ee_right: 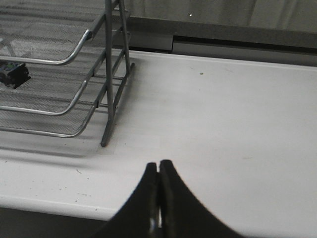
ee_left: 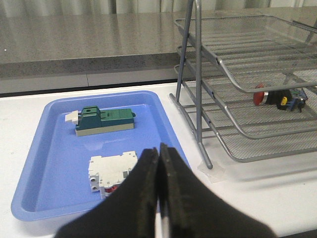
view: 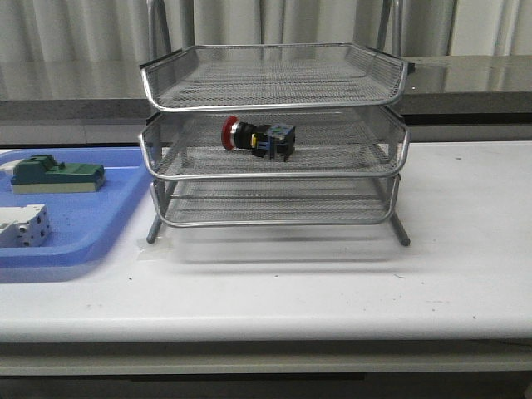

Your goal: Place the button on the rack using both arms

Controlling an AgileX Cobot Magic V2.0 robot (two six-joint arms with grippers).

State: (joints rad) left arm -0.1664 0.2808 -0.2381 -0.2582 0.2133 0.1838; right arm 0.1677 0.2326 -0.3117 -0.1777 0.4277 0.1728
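Note:
The button [view: 258, 138], with its red head and black body, lies on its side on the middle tier of the silver wire rack [view: 274, 170]. It also shows in the left wrist view [ee_left: 277, 97], and its rear end shows in the right wrist view [ee_right: 12, 73]. My left gripper [ee_left: 159, 150] is shut and empty, over the near edge of the blue tray [ee_left: 44, 163]. My right gripper [ee_right: 158, 164] is shut and empty, above the bare table near its front edge, to the right of the rack [ee_right: 74, 74]. Neither arm shows in the front view.
The blue tray [view: 83, 229] lies left of the rack and holds a green-topped block [view: 56, 174] and a white terminal block [view: 23, 226]. A dark counter runs behind the table. The rack's legs [view: 402, 231] stand on the white table.

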